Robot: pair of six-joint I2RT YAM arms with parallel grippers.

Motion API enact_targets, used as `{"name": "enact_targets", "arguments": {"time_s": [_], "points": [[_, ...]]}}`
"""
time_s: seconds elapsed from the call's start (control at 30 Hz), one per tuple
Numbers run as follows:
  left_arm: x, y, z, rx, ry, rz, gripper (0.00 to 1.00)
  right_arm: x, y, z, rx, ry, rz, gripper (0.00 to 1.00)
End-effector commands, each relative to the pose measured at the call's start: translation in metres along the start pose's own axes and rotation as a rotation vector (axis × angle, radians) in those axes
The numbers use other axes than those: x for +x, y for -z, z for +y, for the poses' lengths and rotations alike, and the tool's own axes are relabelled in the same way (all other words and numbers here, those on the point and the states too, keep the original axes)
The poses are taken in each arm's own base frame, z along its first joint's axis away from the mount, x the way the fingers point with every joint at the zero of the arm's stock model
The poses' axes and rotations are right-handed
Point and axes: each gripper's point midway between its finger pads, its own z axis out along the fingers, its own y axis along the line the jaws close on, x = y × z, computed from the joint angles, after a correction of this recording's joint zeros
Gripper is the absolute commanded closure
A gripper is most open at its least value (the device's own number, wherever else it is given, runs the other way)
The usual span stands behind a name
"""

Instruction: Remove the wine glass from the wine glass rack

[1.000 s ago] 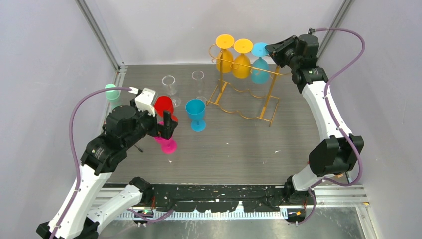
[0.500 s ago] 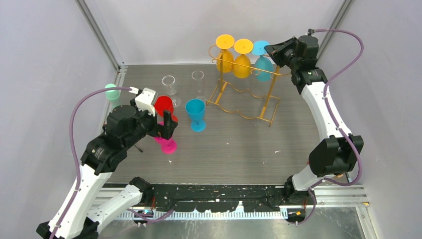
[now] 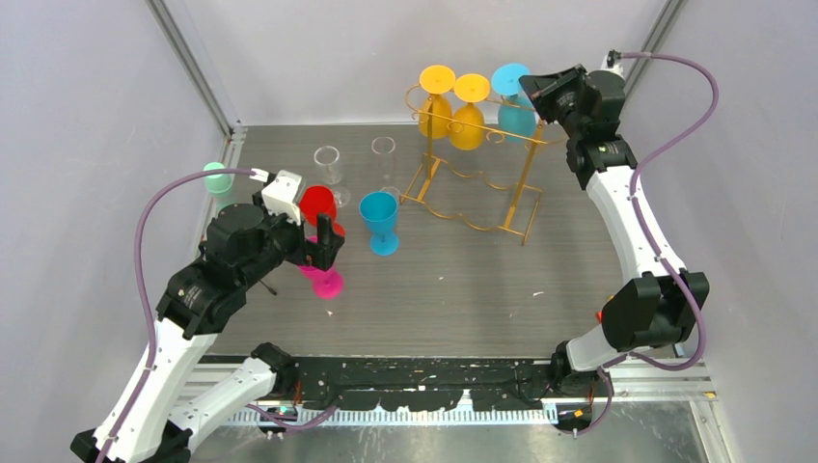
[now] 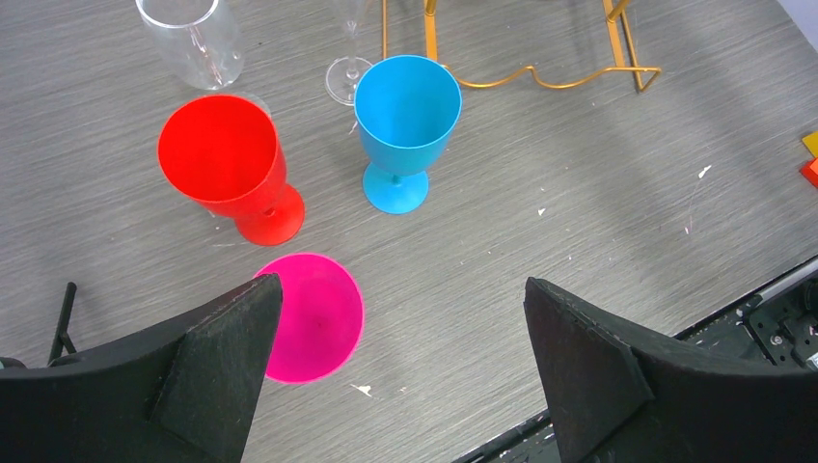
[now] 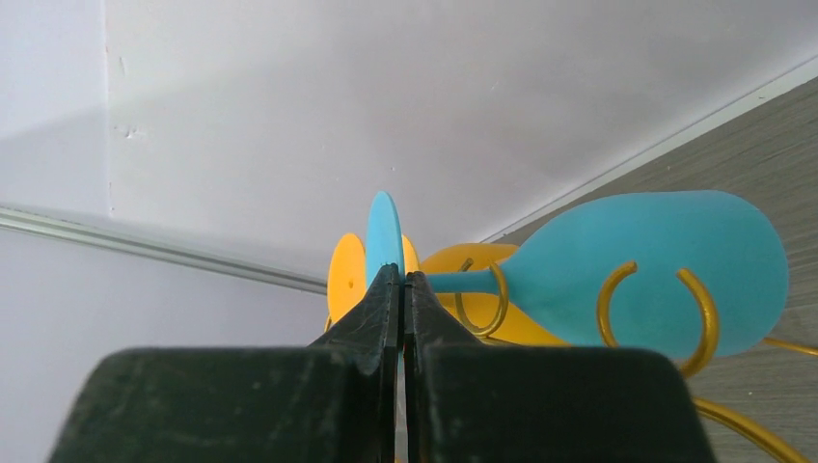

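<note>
Mint-green cup stands at the far left edge of the grey surface, close to the wall. To its right the left hand hangs high over the surface with its two fingers spread wide and nothing between them. The left wrist view shows a pink glass just below and beside the left finger; only its round face shows. A red goblet stands upright just beyond the left hand. A clear glass stands behind the red goblet, and a second clear glass stands further right. A blue goblet stands upright near the red one, apart from it.

Right of these is the wine glass rack, gold wire, on its wavy base towards the back of the surface. From its top rail hang a yellow glass and a second yellow glass, both upside down with their feet up. The teal wine glass is at the right end of the rail, also inverted. The right hand is pressed together on the thin edge of the teal glass's foot. In the right wrist view its stem passes through a gold loop of the rail and its bowl lies behind two more loops.
</note>
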Motion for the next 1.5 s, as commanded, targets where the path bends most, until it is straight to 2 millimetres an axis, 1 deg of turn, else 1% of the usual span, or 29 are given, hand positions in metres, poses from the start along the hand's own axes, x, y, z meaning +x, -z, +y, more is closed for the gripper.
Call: {"name": "enact_targets", "arguments": {"time_s": [0.0,0.27,0.43,0.57,0.7,0.83,0.93,1.03,1.17,1.23,1.3,1.33,1.37,1.47], "points": [[-0.015,0.004,-0.002,0.011,0.006,-0.053,0.0,-0.031,0.002,0.032,-0.129,0.029,-0.101,1.0],[-0.015,0.005,-0.002,0.007,0.004,-0.052,0.0,-0.029,-0.01,0.028,-0.141,0.013,-0.085,1.0],[-0.014,0.004,-0.001,0.005,0.003,-0.051,0.0,-0.025,-0.018,0.02,-0.129,-0.004,-0.07,1.0],[-0.014,0.004,-0.001,0.003,0.002,-0.049,0.0,-0.025,-0.021,0.019,-0.128,-0.006,-0.076,1.0],[-0.014,0.005,-0.001,0.003,0.001,-0.051,0.0,-0.031,-0.019,0.024,-0.144,0.007,-0.102,1.0],[-0.014,0.005,0.0,0.002,0.002,-0.052,0.0,-0.043,-0.01,0.035,-0.173,0.033,-0.145,1.0],[-0.013,0.005,0.0,0.002,0.002,-0.053,0.0,-0.055,-0.002,0.047,-0.211,0.046,-0.177,1.0],[-0.013,0.006,0.0,0.002,0.003,-0.054,0.0,-0.068,0.009,0.065,-0.283,0.06,-0.201,1.0],[-0.014,0.006,-0.001,0.004,0.011,-0.058,0.0,-0.072,0.029,0.094,-0.385,0.071,-0.199,1.0],[-0.015,0.006,-0.002,0.009,0.016,-0.062,0.0,-0.078,0.043,0.104,-0.437,0.078,-0.202,1.0],[-0.016,0.006,-0.004,0.016,0.023,-0.065,0.0,-0.077,0.058,0.119,-0.501,0.065,-0.184,1.0],[-0.016,0.006,-0.004,0.018,0.026,-0.066,0.0,-0.073,0.068,0.127,-0.535,0.046,-0.158,1.0],[-0.017,0.006,-0.005,0.02,0.032,-0.068,0.0,-0.074,0.08,0.139,-0.576,0.041,-0.158,1.0],[-0.019,0.005,-0.007,0.025,0.054,-0.074,0.0,-0.065,0.109,0.16,-0.691,-0.023,-0.092,1.0]]}}
